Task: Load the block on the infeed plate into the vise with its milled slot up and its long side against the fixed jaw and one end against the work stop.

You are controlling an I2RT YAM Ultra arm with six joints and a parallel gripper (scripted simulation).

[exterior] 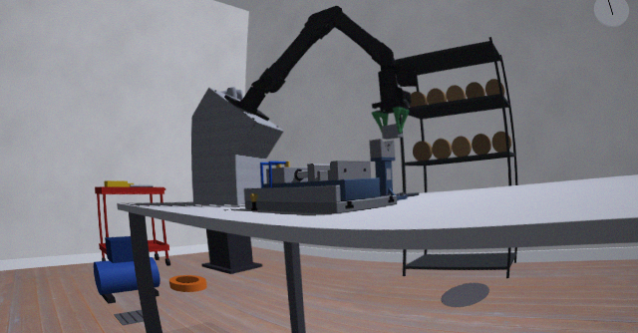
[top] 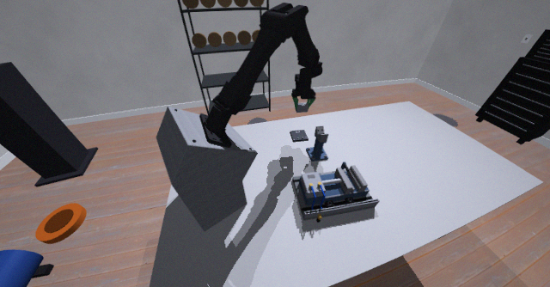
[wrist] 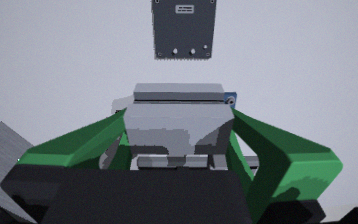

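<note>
My gripper (top: 302,105) (exterior: 391,128) (wrist: 178,112) has green fingers and is shut on the grey part (top: 302,107) (exterior: 390,132) (wrist: 177,127). It holds the part high above the table, over the space between the dark infeed plate (top: 298,136) (wrist: 184,29) and the V-block (top: 320,137) (exterior: 382,150). The infeed plate lies bare on the table. The vise (top: 333,186) (exterior: 319,183) stands open nearer the front, below and in front of the V-block. I cannot tell which way the part's slot faces.
The arm's grey pedestal (top: 195,167) (exterior: 224,149) stands at the table's left. A black shelf rack (top: 228,42) (exterior: 459,139) with wooden discs is behind the table. The white table (top: 430,162) (exterior: 498,208) stretches to the right of the vise.
</note>
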